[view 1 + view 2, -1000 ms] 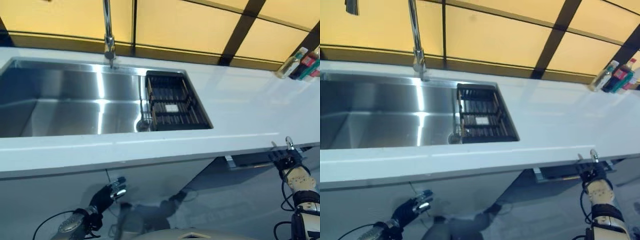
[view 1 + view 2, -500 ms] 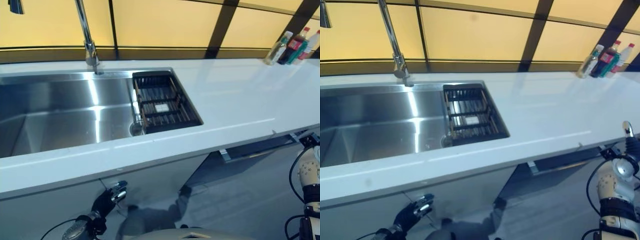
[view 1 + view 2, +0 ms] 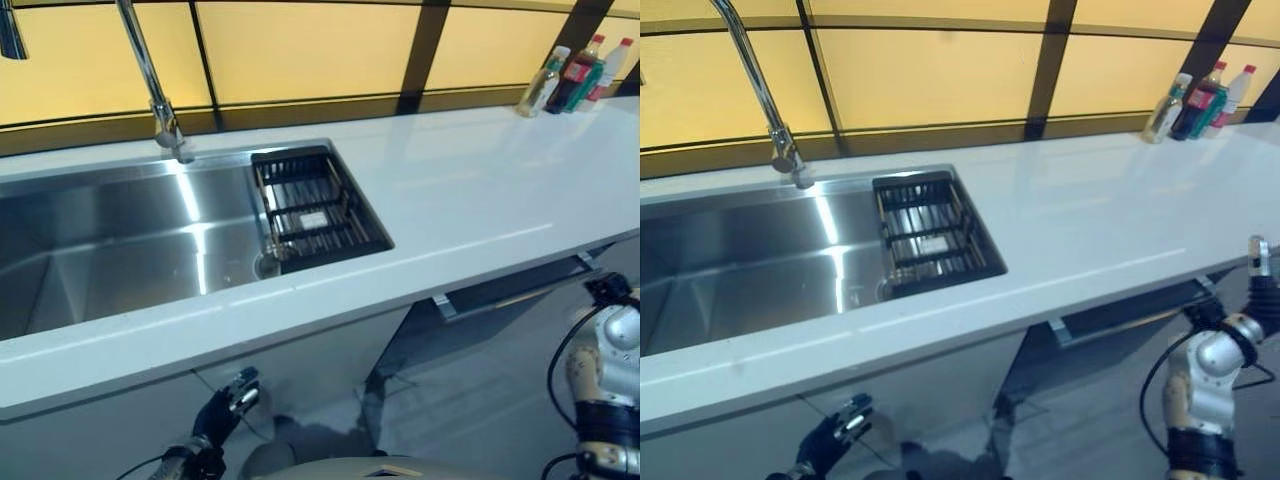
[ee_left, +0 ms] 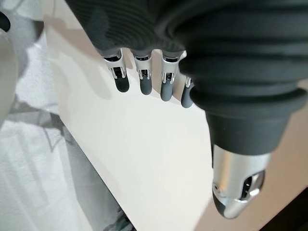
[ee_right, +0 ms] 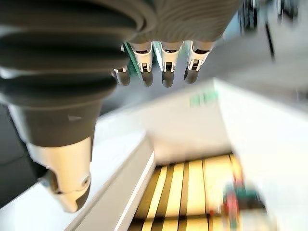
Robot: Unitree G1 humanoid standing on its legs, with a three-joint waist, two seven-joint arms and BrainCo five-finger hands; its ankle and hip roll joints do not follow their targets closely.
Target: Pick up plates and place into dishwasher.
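No plate is in sight. The dishwasher door [image 3: 480,390] is the grey front under the white counter [image 3: 470,190], and its long bar handle [image 3: 510,290] runs below the counter edge. My right hand [image 3: 608,291] hangs just past the right end of that handle. In the right wrist view this hand [image 5: 163,72] has relaxed fingers and holds nothing. My left hand [image 3: 228,405] is low in front of the cabinet under the sink. Its fingers [image 4: 142,82] are straight and hold nothing, facing a white cabinet front [image 4: 144,159].
A steel sink [image 3: 120,250] takes up the left of the counter, with a black rack [image 3: 315,210] at its right end and a tall faucet [image 3: 150,80] behind. Several bottles [image 3: 570,75] stand at the counter's far right corner.
The camera has swung, so the sink and counter sit further left and more of the right side shows. My right hand has risen a lot by the handle's right end. My left hand stays low.
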